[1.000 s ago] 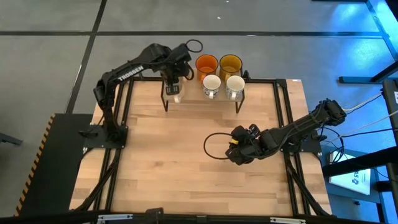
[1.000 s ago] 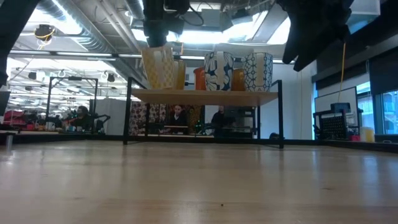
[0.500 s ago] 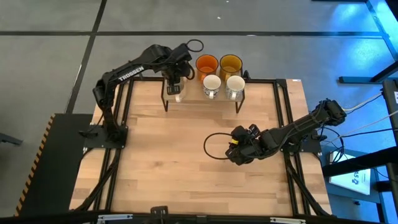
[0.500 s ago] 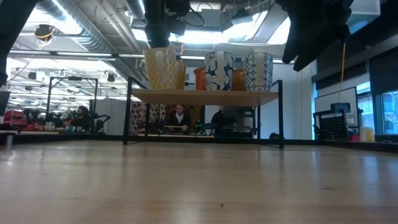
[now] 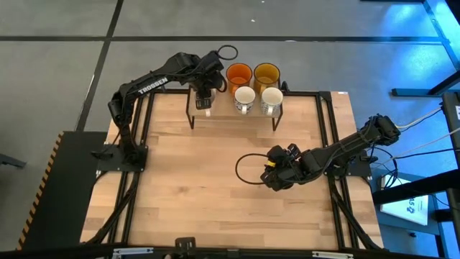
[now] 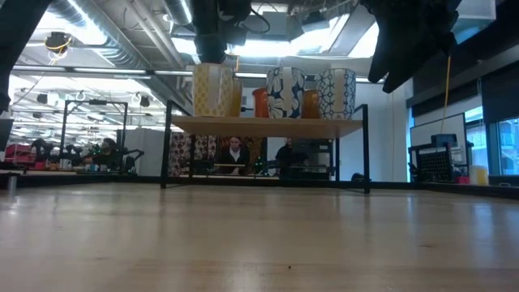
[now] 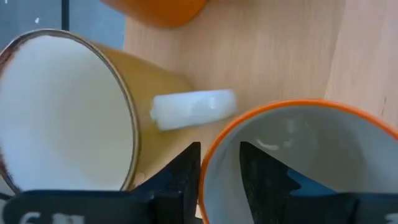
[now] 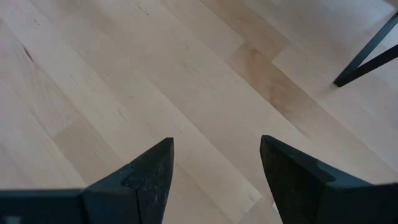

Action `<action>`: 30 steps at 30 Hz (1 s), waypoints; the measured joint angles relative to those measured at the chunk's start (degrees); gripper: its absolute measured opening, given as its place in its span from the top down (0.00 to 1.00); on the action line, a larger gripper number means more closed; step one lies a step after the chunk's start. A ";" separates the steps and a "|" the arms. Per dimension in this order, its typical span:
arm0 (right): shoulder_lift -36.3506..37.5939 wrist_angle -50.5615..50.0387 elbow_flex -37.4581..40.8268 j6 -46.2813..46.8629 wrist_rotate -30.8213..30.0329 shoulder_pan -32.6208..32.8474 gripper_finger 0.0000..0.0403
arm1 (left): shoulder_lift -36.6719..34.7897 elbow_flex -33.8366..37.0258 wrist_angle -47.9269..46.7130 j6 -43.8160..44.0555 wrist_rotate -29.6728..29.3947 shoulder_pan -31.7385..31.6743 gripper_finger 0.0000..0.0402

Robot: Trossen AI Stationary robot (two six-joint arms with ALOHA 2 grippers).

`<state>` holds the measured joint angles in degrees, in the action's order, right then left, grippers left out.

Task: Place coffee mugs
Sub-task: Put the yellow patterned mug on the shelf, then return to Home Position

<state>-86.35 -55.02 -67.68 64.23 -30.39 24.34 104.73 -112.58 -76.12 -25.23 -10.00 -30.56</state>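
A raised wooden shelf stands at the table's far edge. On it are an orange mug, an amber mug and two white patterned mugs. My left gripper is over the shelf's left end, letting go of a yellow-patterned mug with an orange rim. Its base is at the shelf top; touching or not, I cannot tell. Another mug, yellow-walled with a white handle, is close beside it. My right gripper hangs open over the table's middle right, touching nothing. My left gripper is opening around the yellow-patterned mug's orange rim, one finger inside the cup and one outside. The fingers come from above, pointing down. The mug is upright below them at the shelf's left end.
The shelf rests on thin black legs above the table. A black cable loop hangs from my right gripper. Bare wood fills the table's near half. People and equipment show in the room beyond.
My left gripper has moved a little toward the other mugs, carrying the yellow-patterned mug along the shelf top. The mug was tilted a second ago and now is upright. My right arm has kept still.
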 joint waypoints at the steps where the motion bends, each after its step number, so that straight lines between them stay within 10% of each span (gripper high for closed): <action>1: 0.00 0.00 0.00 -0.01 0.00 0.00 0.44 | 0.00 -0.24 -0.20 0.00 -0.15 0.02 0.74; 15: -0.01 -0.40 -0.36 -2.35 1.68 0.00 0.44 | -0.01 -11.49 -4.32 2.04 -1.15 3.80 0.73; 20: 1.09 0.85 -4.09 -13.14 1.29 0.00 0.44 | -4.71 -15.18 -3.61 9.78 7.83 7.49 0.77; 30: 21.93 33.52 13.75 -31.93 2.32 -0.83 0.69 | -29.93 15.82 26.02 19.28 10.34 24.58 0.99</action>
<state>-64.42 -21.50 -53.94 32.30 -28.07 23.51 74.80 -96.76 -50.10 -5.95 0.34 -5.98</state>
